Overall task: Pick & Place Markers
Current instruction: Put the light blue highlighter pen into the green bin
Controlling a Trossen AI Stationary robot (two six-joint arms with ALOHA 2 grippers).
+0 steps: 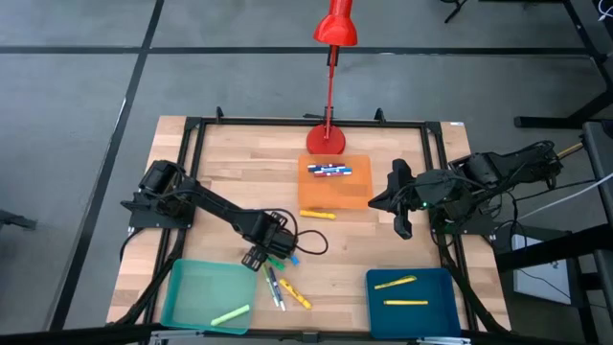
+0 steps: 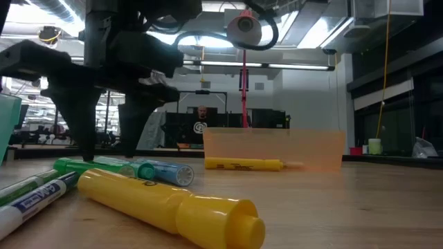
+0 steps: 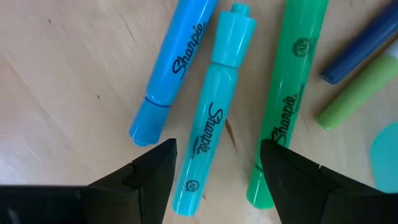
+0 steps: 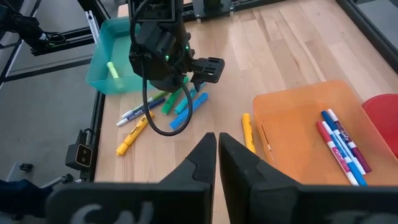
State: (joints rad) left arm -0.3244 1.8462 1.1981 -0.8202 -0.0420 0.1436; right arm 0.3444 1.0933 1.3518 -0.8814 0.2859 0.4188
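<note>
My left gripper points straight down, open, low over a cluster of markers lying flat on the wooden table. Its fingers stand on either side of the teal marker, near its butt end. I see no touch. A blue marker and a green marker lie alongside it. In the low view the gripper stands just behind the green marker and the light-blue marker. A yellow marker and white-bodied markers lie nearer. My right gripper waits shut, raised over the table's right side.
A teal tray at the near left holds a light green marker. A blue tray at the near right holds two yellow markers. An orange tray at the far middle holds blue and red markers. One yellow marker lies before it, and a red lamp stands behind.
</note>
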